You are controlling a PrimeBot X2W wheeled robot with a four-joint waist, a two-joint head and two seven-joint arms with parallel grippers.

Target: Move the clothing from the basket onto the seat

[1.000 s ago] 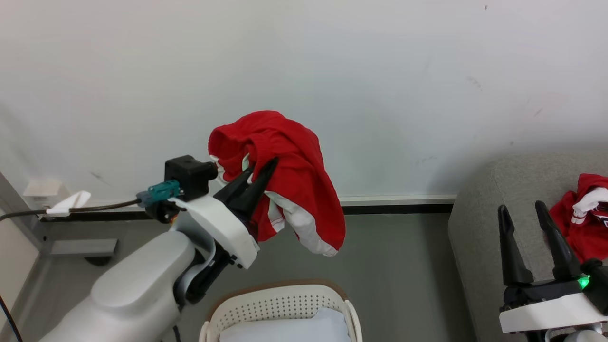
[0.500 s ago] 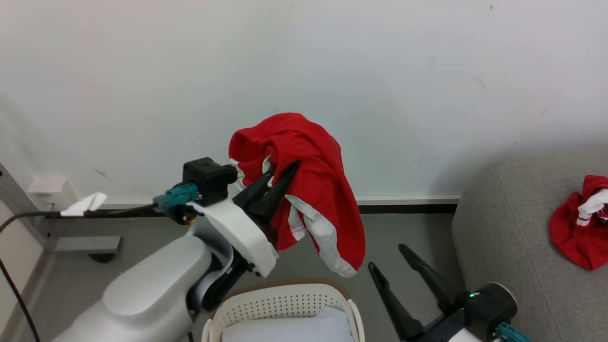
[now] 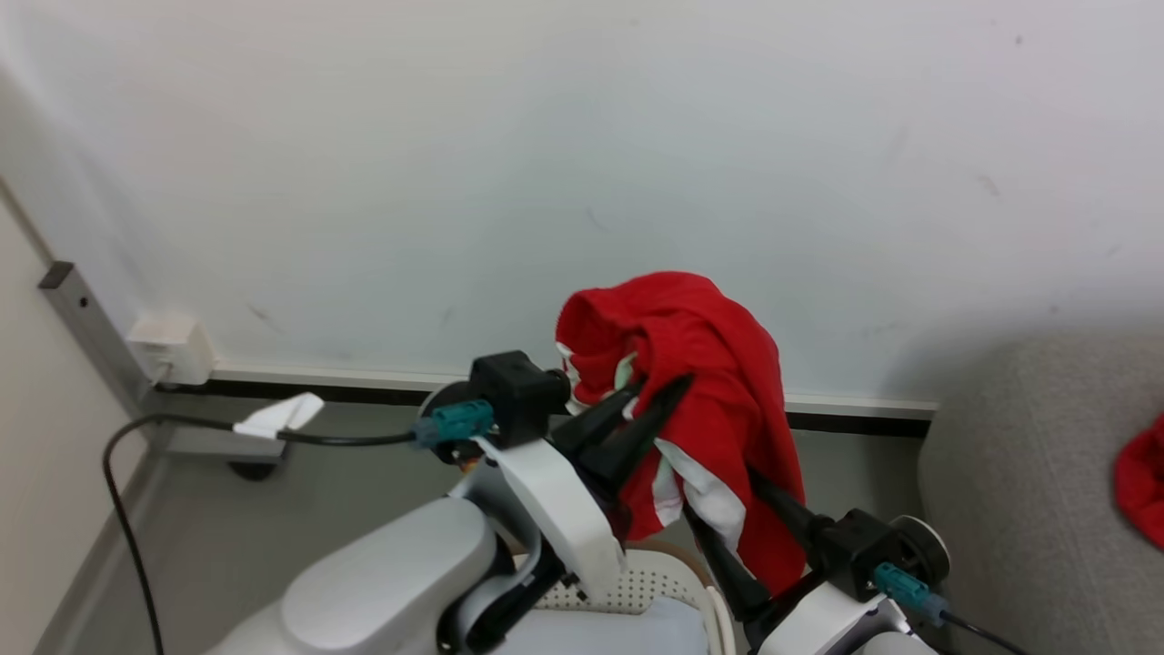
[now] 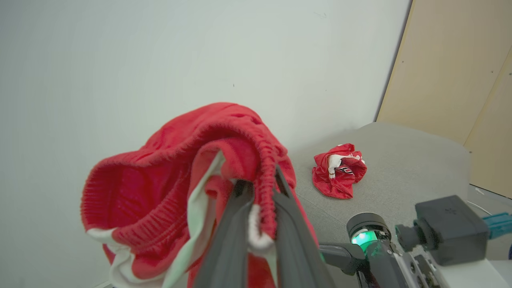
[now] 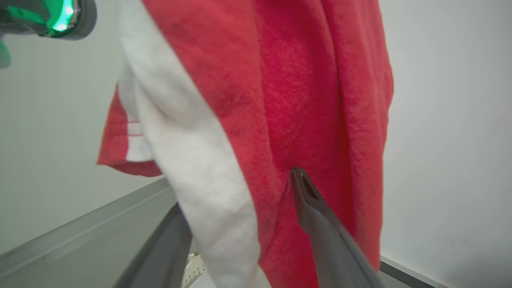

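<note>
done so far: one red jersey (image 4: 339, 170) already sits crumpled on the sofa (image 3: 1028, 473), out at 3 o'clock in your head view.
in the air: the red shorts (image 3: 691, 364) hang dead centre, above the basket and not over the sofa yet.
left jaws: pinched tight on the shorts' ribbed elastic waistband.
right jaws: spread wide at 5 o'clock, straddling the dangling hem. One tip touches the cloth but they grip nothing.
basket (image 3: 668, 582): down at 6 o'clock. You can see a pale blue-white pad (image 3: 627, 632) in the corner that shows; the rest is cut off, so I can't tell if more red is in there.
what's left: I'd say swing the shorts over to 3 o'clock and let go, and that's probably most of it.
materials: the shorts are soft red knit with white side trim and hang limp in folds. The basket is hard white plastic full of holes with a brown rim. The sofa is light grey woven fabric with a rounded edge.
</note>
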